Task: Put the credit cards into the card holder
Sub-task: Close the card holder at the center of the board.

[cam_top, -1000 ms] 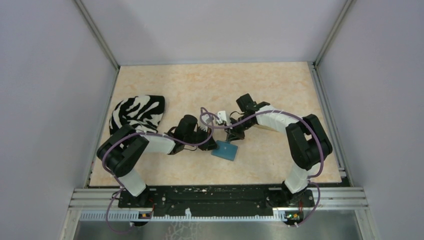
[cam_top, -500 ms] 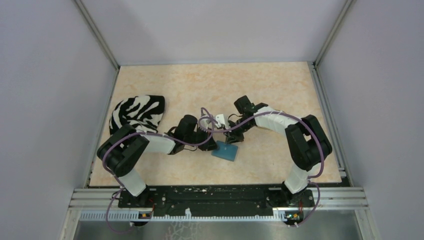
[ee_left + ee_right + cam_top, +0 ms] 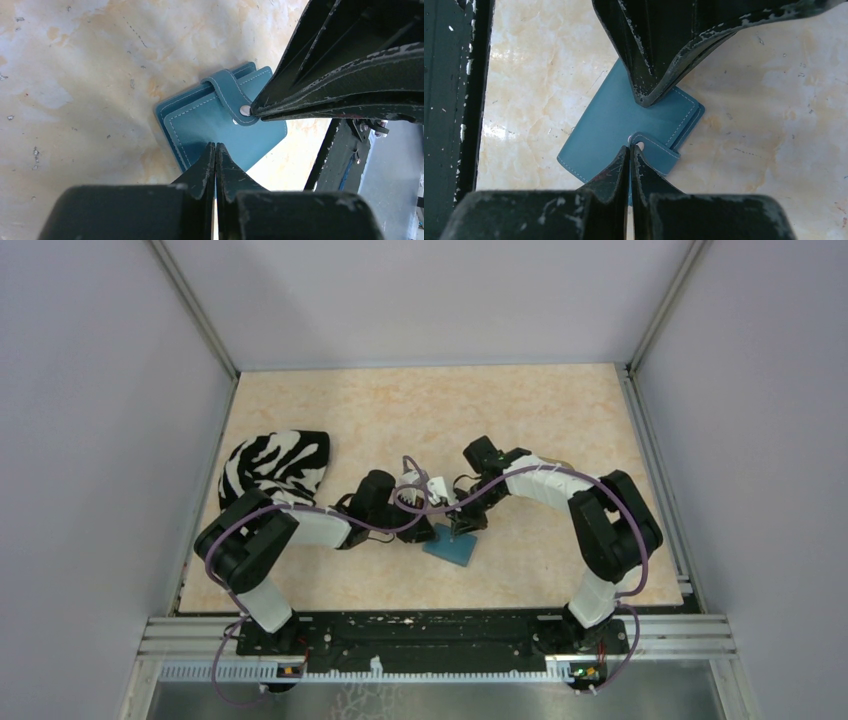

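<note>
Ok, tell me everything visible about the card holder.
The card holder is a flat teal wallet, leather-like with pale stitching, folded closed on the marbled table. Its strap tab wraps one edge and carries a metal snap. The shut right gripper reaches the snap; the shut left gripper meets the holder's left end.

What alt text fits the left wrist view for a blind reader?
A folded teal card holder lies on the beige marbled table, with the shut right gripper tip at its snap tab. The shut left gripper points at the holder's near edge.
</note>
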Action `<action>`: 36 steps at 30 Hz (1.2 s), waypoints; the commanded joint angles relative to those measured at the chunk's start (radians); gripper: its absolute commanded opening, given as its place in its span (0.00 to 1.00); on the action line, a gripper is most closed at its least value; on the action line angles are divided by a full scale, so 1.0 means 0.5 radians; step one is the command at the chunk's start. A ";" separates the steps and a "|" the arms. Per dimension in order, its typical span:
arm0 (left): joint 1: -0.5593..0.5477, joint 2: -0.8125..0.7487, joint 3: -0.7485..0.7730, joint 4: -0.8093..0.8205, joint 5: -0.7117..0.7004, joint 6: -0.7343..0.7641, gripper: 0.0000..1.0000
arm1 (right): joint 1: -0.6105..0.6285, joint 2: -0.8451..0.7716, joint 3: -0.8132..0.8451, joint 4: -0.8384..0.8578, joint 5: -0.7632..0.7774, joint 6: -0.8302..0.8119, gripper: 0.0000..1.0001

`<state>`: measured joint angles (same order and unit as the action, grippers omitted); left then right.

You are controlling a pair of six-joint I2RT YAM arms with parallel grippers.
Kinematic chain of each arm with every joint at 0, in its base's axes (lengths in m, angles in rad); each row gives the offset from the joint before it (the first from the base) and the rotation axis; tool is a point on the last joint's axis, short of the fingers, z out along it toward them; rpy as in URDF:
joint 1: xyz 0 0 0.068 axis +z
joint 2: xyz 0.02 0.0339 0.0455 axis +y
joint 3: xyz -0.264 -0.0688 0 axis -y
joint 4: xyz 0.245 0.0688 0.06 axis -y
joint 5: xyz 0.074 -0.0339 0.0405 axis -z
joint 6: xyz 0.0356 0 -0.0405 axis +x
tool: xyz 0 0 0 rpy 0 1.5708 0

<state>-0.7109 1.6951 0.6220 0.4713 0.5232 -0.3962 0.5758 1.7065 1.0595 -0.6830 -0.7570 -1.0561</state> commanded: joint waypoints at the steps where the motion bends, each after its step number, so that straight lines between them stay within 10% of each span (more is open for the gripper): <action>1: 0.007 0.031 -0.014 -0.010 0.031 0.014 0.02 | 0.056 -0.050 0.021 -0.085 -0.054 -0.097 0.00; 36: 0.007 0.043 -0.005 -0.010 0.052 0.013 0.01 | 0.204 -0.003 0.017 -0.097 0.204 -0.126 0.00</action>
<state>-0.7109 1.7000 0.6220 0.4721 0.5400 -0.3962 0.6544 1.7065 1.0599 -0.7151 -0.6590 -1.0893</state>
